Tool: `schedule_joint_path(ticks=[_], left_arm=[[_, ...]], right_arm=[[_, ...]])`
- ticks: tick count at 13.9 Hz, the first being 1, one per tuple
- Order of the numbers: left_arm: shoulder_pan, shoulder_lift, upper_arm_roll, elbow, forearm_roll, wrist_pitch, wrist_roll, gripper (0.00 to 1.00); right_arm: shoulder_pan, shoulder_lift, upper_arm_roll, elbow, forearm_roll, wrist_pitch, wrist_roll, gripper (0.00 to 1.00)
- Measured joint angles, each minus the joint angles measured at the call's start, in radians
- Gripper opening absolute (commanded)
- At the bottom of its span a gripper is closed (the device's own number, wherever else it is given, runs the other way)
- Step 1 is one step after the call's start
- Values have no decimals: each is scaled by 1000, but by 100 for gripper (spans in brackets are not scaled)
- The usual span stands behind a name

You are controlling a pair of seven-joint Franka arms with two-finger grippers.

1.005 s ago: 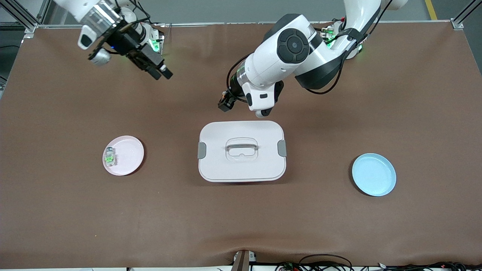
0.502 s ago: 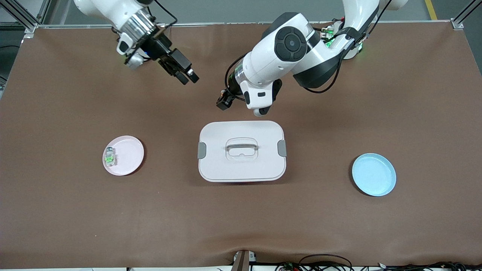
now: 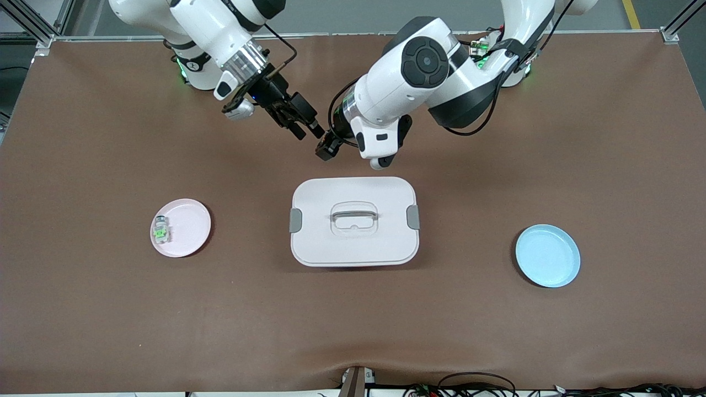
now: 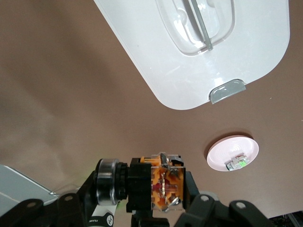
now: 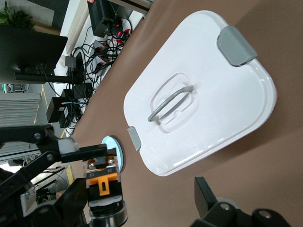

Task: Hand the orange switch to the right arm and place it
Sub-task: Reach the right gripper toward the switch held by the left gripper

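Left gripper (image 4: 161, 208) holds orange switch (image 4: 163, 182); right gripper (image 3: 308, 130), seemingly open, alongside.

"FRANKA" lettering, partly cut off, on left claw (image 4: 158, 208) housing

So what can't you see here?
- Inside the white box: its lid covers it in every view.
- The orange switch: in the front view the left pincer holding it hides its orange face.
- Markings on the clear part, on the pink plate: too small to read.
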Motion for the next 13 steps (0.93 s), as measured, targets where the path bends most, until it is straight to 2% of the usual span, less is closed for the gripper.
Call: schedule_joint_path(ticks=[7, 13], left_arm=[[0, 0, 0, 0, 0, 5, 0, 0], [0, 1, 1, 0, 0, 16, 0, 0]], right_arm=[[1, 38, -2, 56, 0, 0, -158, 100], [1, 84, -2, 100, 4, 1, -178, 100]])
